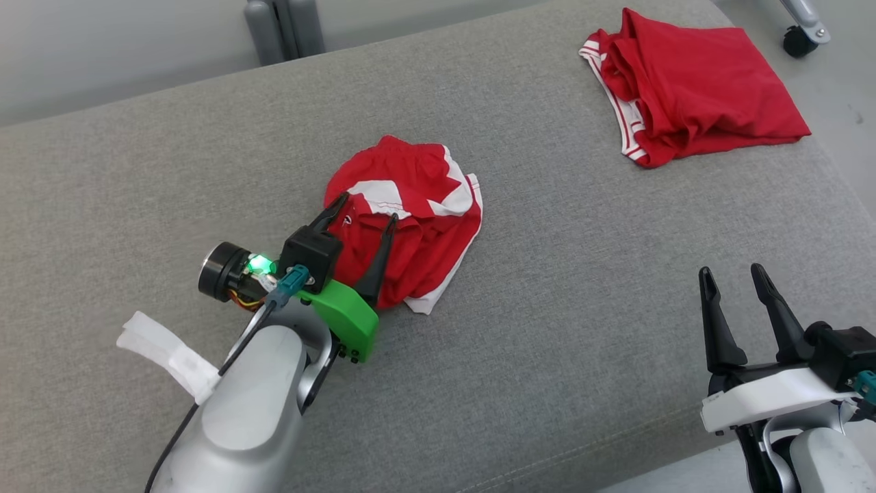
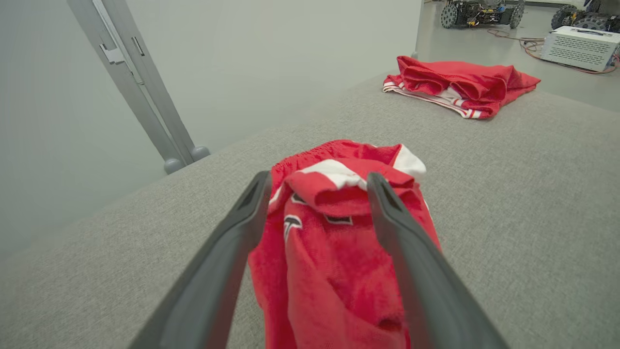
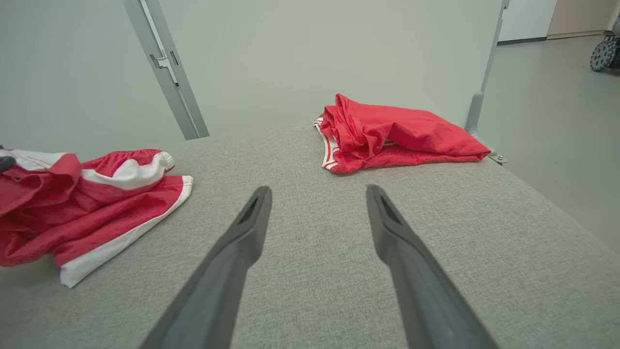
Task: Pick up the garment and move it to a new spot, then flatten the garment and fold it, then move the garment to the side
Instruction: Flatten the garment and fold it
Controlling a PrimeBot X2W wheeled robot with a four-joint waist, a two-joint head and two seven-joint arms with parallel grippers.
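Head view is showing the crumpled red-and-white garment (image 1: pixel 417 205) lying near the middle of the grey bench (image 1: pixel 582 329). Its near edge is hidden behind the left gripper (image 1: pixel 366 212), whose fingers are standing wide apart astride a fold, gripping nothing; whether they are touching cloth is unclear. The right gripper (image 1: pixel 732 271) is hovering spread and empty over the bench's near right edge. Left wrist view is making plain a small logo (image 2: pixel 291 224) on the garment. A second red garment (image 1: pixel 698 89) is sitting folded at the far right corner.
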